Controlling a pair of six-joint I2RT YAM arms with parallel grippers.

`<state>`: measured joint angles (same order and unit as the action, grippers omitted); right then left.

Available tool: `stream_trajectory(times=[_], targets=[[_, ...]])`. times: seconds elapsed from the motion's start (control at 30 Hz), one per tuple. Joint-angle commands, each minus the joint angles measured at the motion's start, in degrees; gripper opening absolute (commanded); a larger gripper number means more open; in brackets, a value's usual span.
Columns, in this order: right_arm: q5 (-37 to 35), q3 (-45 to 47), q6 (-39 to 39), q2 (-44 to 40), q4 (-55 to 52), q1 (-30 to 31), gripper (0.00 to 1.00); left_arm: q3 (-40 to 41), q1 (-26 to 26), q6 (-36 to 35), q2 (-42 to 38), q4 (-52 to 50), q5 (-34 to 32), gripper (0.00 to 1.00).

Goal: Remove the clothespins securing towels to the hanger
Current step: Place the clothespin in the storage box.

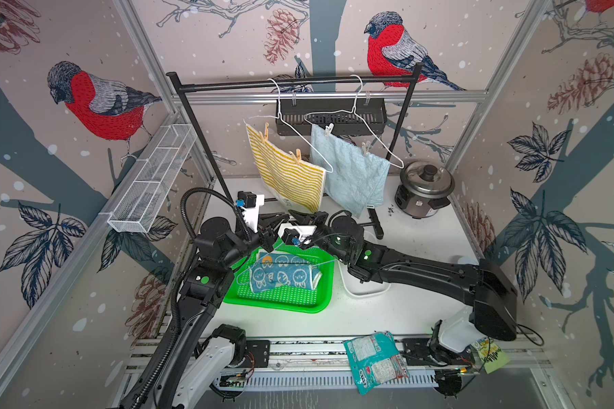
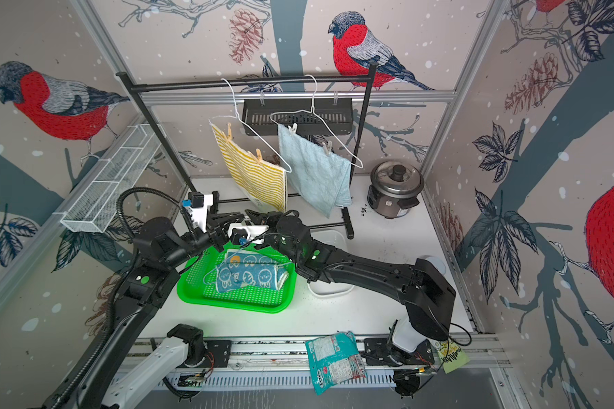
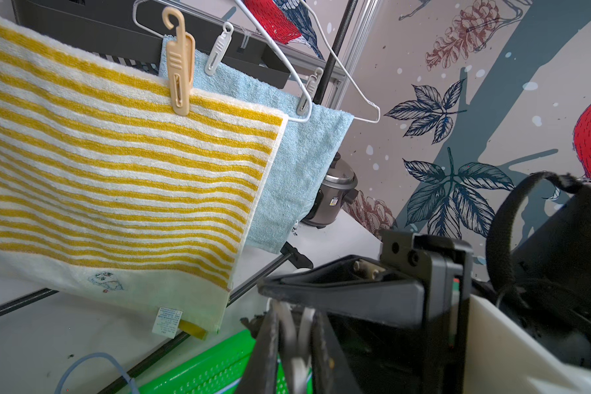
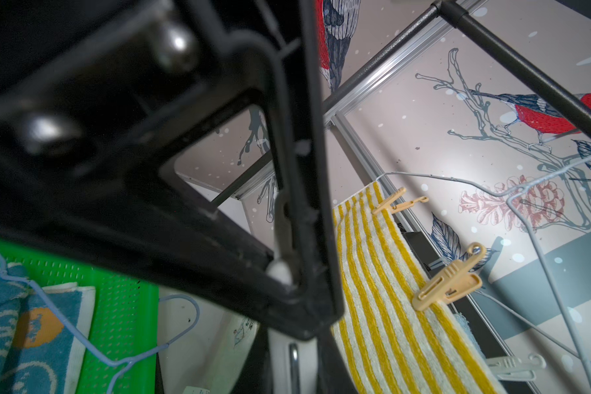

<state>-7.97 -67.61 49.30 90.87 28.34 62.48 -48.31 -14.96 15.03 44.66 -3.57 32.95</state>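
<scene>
Lengthwise between left fingers and right fingers, pale clothespin sits clenched.

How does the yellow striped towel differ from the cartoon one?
The yellow striped towel hangs spread from a white hanger; the cartoon towel lies bunched in the green tray. Two tan clothespins hold the striped towel; none show on the cartoon towel. Both are small cloths.

Hung towels are looped terry cloth; clothespins smooth matt plastic; hangers white-coated wire; tray glossy perforated plastic; cooker lid shiny metal; rack matt black metal
</scene>
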Motion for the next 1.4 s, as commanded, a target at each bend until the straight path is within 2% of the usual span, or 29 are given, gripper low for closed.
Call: stream_trajectory(times=[0.0,0.2,0.33,0.5,0.6,0.87,1.1,1.23,1.37], targets=[[-0.5,-0.4,-1.6,-0.5,0.8,-0.1,0.07,-0.1,0.0,0.4,-0.2,1.3,0.6,0.18],[-0.8,1.2,-2.2,-1.8,-0.5,-0.2,0.03,-0.1,-0.1,0.4,-0.8,2.0,-0.6,0.49],[-1.0,2.1,-3.0,-2.7,-1.0,-0.4,0.03,-0.2,-0.1,0.5,-1.5,2.2,-1.6,0.60],[-1.8,3.2,-4.9,-4.0,-2.4,-1.0,0.03,-0.1,-0.1,0.8,-3.4,2.1,-6.2,0.72],[-3.4,4.3,-7.8,-5.5,-4.0,-1.6,0.02,0.1,0.0,0.6,-5.2,2.7,-9.5,0.74],[-6.7,3.7,-21.0,-12.0,-17.1,-3.3,0.02,1.1,0.0,-3.2,-11.1,3.5,-21.6,0.78],[-9.6,-0.8,-35.4,-15.7,-34.9,-6.9,0.02,7.0,0.0,-3.1,-17.5,7.2,-36.1,0.81],[-10.0,-0.1,-42.5,-17.7,-41.9,-9.1,0.02,11.6,-0.1,-4.6,-19.8,8.1,-39.3,0.81],[-6.9,3.5,-49.4,-21.1,-45.1,-11.6,0.02,16.5,0.0,-2.5,-21.1,8.8,-43.2,0.80]])
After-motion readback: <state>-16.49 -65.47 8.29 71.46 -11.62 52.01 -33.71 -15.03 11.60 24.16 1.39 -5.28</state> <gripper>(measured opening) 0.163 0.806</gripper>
